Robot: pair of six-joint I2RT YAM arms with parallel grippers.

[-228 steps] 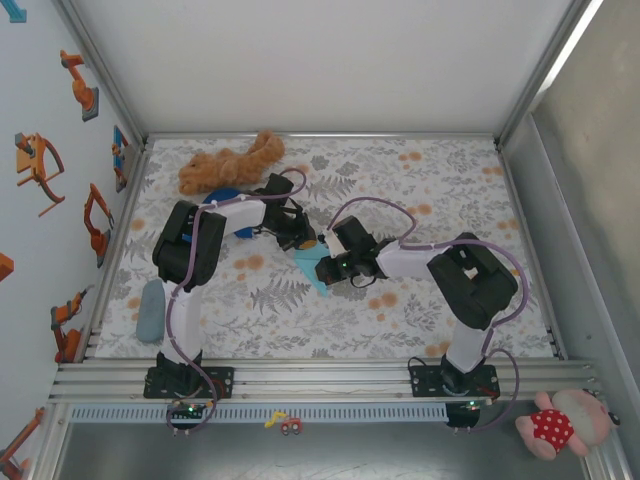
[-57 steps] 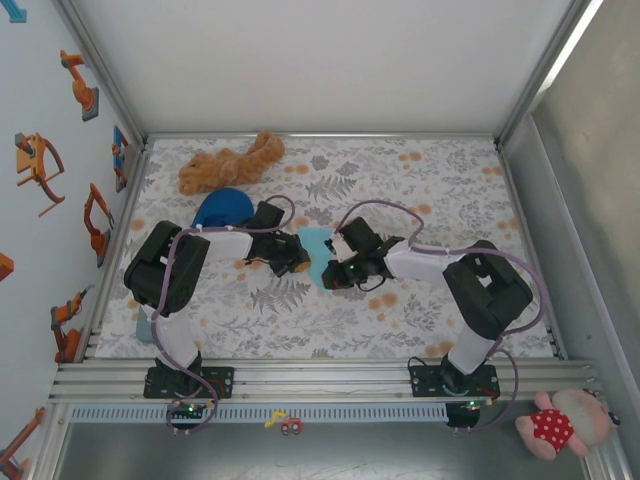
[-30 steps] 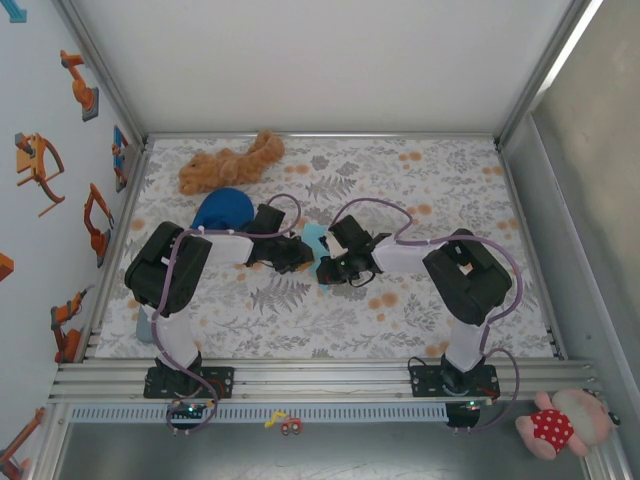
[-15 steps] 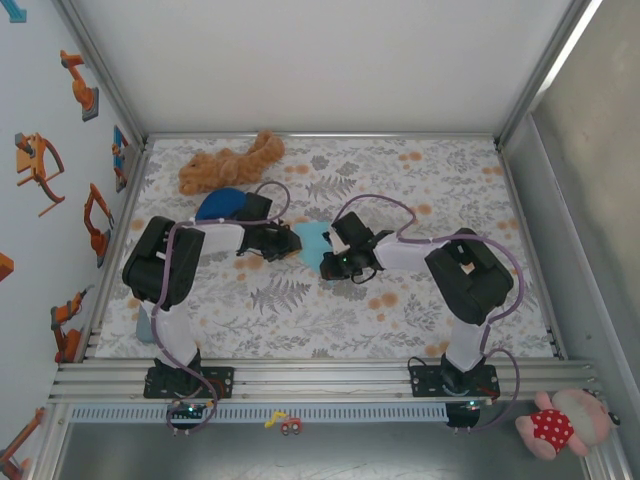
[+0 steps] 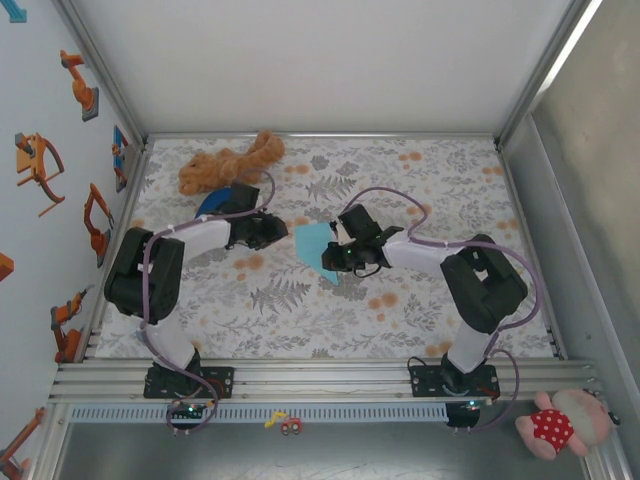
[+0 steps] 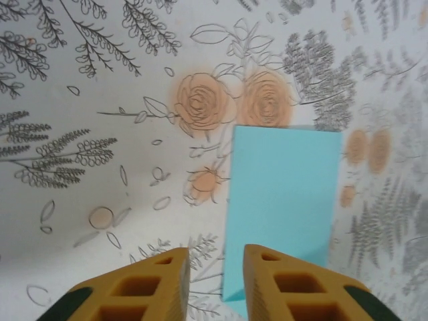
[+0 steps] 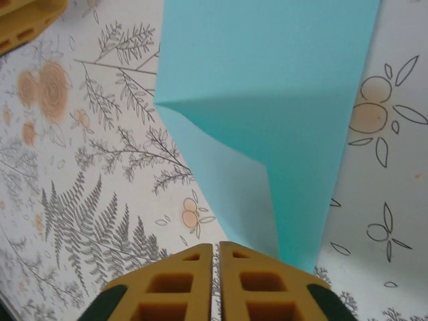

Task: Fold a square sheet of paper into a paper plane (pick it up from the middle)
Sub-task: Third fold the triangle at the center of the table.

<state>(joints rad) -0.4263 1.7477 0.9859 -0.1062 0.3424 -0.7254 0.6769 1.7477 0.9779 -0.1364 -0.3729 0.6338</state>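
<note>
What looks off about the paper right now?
The light blue sheet of paper lies partly folded on the table, one end tapering to a point. In the right wrist view, one flap seems to lift a little instead of lying flat. Nothing looks torn.

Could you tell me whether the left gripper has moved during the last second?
Yes. The left gripper has drawn back leftward and farther up the table, toward the brown plush toy.

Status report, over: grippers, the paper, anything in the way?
Left gripper open, empty, beside the paper. Right gripper shut at its pointed end, grip unclear. Paper partly folded. Blue dome beside left arm, off the paper.
</note>
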